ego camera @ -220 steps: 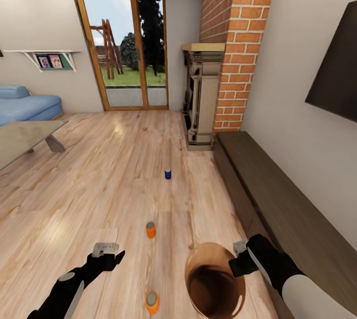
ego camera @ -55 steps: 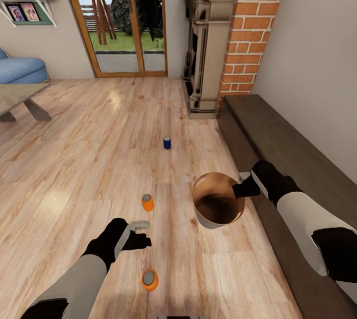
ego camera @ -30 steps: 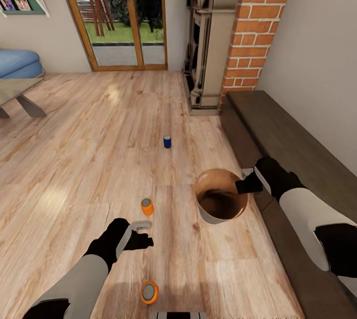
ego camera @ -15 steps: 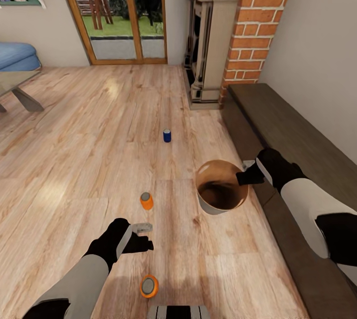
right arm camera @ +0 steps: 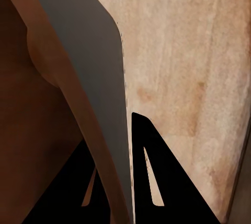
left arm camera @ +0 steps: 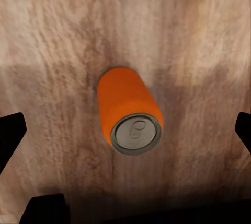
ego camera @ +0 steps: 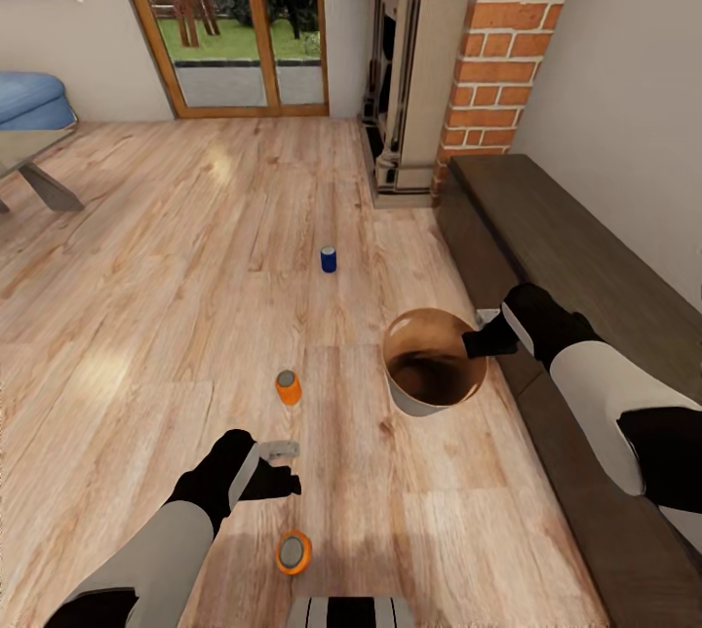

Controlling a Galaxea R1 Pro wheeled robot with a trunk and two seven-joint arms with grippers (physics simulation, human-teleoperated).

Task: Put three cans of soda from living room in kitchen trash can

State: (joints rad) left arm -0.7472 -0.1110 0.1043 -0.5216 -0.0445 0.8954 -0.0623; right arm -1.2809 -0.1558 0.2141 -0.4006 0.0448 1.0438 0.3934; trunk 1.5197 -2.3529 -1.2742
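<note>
Still in the living room, all three cans on the wood floor (ego camera: 146,316): near orange can (ego camera: 292,552) by the robot's base, second orange can (ego camera: 288,387) further out, blue can (ego camera: 329,259) beyond that, all upright and well apart. Left gripper (ego camera: 278,467) hangs above the floor between the two orange cans, fingers spread wide with nothing in them. Right gripper (ego camera: 483,335) has its fingers pinching the rim of the trash can (ego camera: 419,404), bin carried off the floor, near the dark low bench (ego camera: 556,248) along the wall. Handling guess: cans look light, rigid, smooth-sided, so likely slippery; take one across the body mid-height, fingers square to the wall, not over the silvery top. Bin looks thin-walled and light, rim pinch may let it swing. Left wrist view gives what the head view lacks: an orange can (left arm camera: 129,110) centred between the finger tips, seen from above, lid detail clear. Right wrist view shows the bin wall (right arm camera: 89,67) clamped, grey outside, brown inside.
</note>
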